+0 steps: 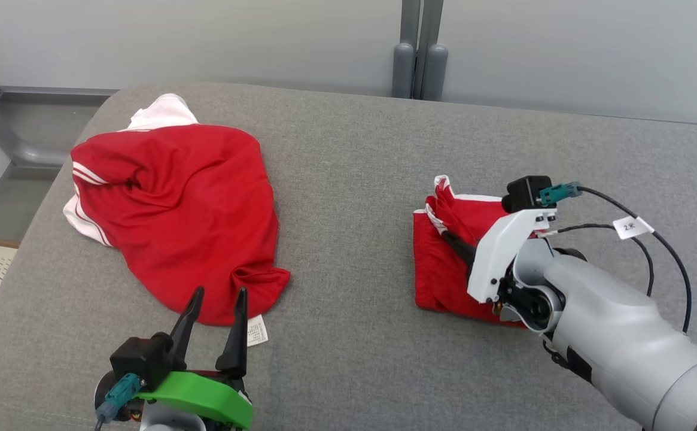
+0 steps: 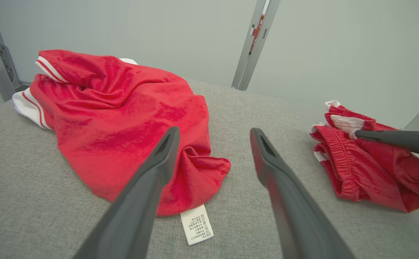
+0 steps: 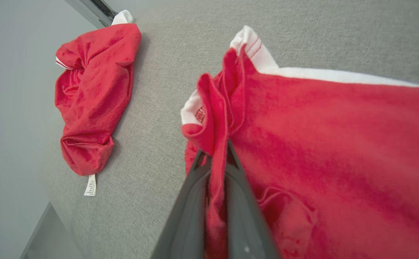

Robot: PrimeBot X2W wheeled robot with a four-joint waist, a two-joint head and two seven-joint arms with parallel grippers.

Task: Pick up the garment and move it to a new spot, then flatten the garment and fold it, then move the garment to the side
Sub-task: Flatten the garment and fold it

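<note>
Right tool [image 3: 213, 158], low over the right side of the grey padded bench [image 1: 354, 179], is clenched on a raised fold at the left edge of the folded red garment [image 1: 444, 281]. The pinch seems meant to neaten the bundle's fold where it lies. A crumpled red shirt [image 1: 186, 203] sprawls over the far left, well apart, while the bench to the right and near side lies free. Left tool [image 1: 219, 293] hovers released, jaws spread, at the shirt's near hem, beside a small white label [image 1: 257, 331].
</note>
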